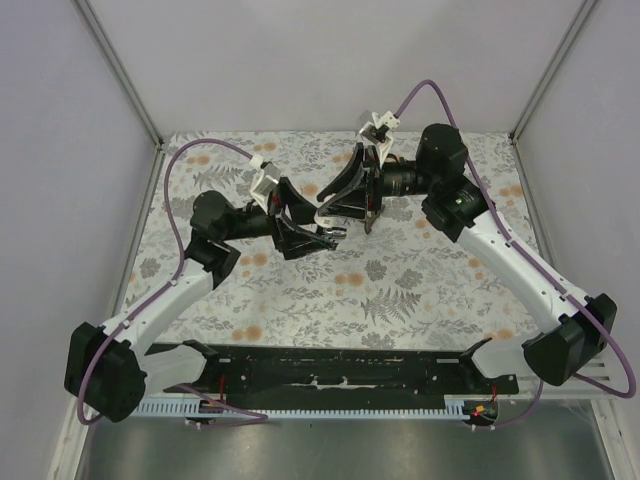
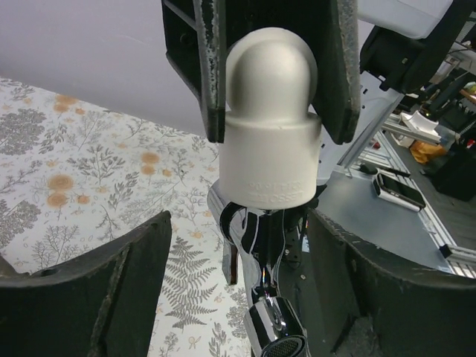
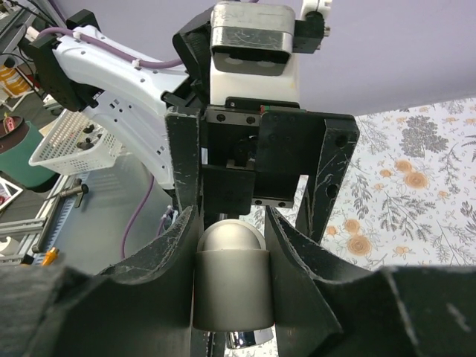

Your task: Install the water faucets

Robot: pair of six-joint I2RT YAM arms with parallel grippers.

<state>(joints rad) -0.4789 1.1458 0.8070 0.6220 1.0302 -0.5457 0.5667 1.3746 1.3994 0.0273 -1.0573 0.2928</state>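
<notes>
**Chrome faucet held aloft between both arms, over mid-bench**

Working out from the near edge, the left end effector point(image 2: 238, 216) is spread wide, its fingers flanking the water faucet point(image 2: 256, 256) without clearly touching it. Just beyond, the right end effector point(image 3: 230, 230) is clamped on a domed grey-white fitting point(image 2: 271, 141) with the faucet hanging beneath it. All of this sits above the middle of the bench point(image 1: 400, 290), a little toward the far edge. That chrome looks rigid, dense and slick to me. I'd pinch it across the stubby body, not the rounded spout. The matte fitting offers the surer hold.
</notes>
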